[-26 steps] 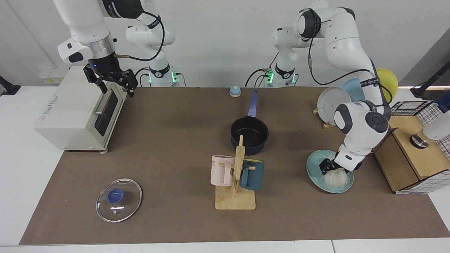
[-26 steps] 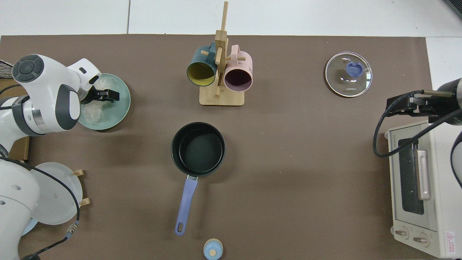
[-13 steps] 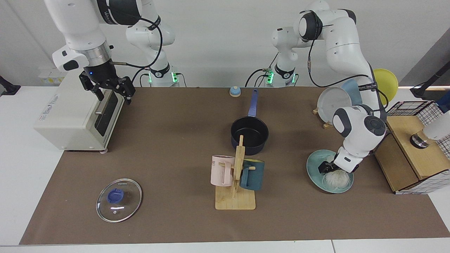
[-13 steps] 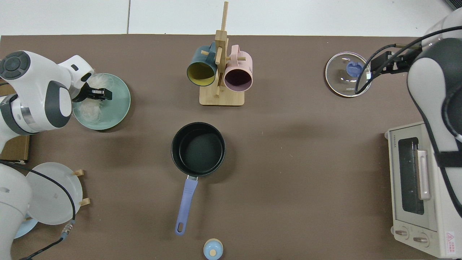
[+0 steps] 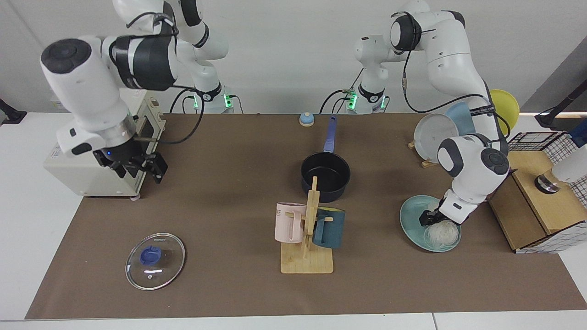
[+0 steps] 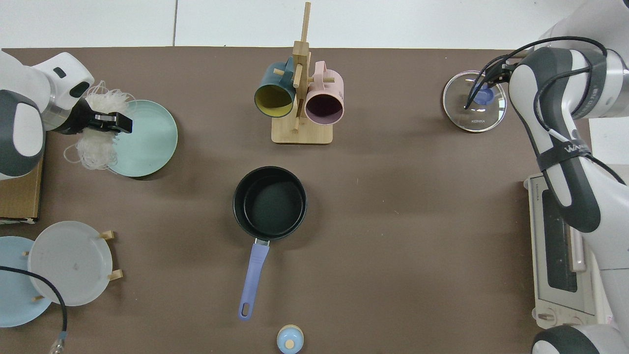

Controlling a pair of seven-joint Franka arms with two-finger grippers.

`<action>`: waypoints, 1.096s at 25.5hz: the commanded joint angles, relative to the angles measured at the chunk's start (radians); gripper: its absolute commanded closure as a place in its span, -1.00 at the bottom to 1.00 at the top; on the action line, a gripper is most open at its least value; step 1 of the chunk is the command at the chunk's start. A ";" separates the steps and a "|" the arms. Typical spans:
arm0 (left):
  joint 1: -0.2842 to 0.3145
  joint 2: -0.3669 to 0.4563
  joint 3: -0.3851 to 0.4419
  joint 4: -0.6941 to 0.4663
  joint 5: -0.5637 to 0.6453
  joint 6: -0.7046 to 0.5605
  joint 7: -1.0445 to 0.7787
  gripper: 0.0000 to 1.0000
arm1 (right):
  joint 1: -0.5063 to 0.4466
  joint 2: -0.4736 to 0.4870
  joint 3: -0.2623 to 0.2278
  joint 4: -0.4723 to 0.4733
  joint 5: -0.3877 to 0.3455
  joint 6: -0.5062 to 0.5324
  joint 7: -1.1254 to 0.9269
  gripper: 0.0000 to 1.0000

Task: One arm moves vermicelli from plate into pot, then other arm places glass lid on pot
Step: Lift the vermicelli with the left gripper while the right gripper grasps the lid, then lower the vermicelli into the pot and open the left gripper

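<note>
Over the turquoise plate (image 6: 152,137): left pincer (image 6: 105,123) clamped on one loose tangle of thread-thin white vermicelli (image 6: 96,147), lifted clear. Mid-surface: one round dark pot (image 5: 325,176), long blue handle. Near edge: one clear glass lid (image 5: 155,261), metal rim, blue knob. Right pincer (image 5: 140,167) beside the toaster oven (image 5: 98,151), fingers spread, holding nothing. Two mugs on one wooden rack (image 5: 308,243).
</note>
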 commanded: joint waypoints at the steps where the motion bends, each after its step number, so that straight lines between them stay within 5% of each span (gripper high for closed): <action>1: -0.016 -0.138 0.003 -0.096 -0.006 -0.075 -0.019 1.00 | -0.010 0.081 0.014 0.042 -0.008 0.092 -0.034 -0.99; 9: -0.062 -0.311 -0.064 -0.372 -0.006 0.043 -0.158 1.00 | -0.002 0.111 0.015 -0.064 0.006 0.280 -0.025 -0.98; 20: -0.071 -0.290 -0.323 -0.375 -0.006 0.081 -0.558 1.00 | 0.000 0.113 0.017 -0.101 0.016 0.294 -0.020 -1.00; 28: -0.114 -0.231 -0.394 -0.431 0.000 0.221 -0.681 1.00 | -0.010 0.101 0.017 -0.124 0.015 0.281 -0.017 -1.00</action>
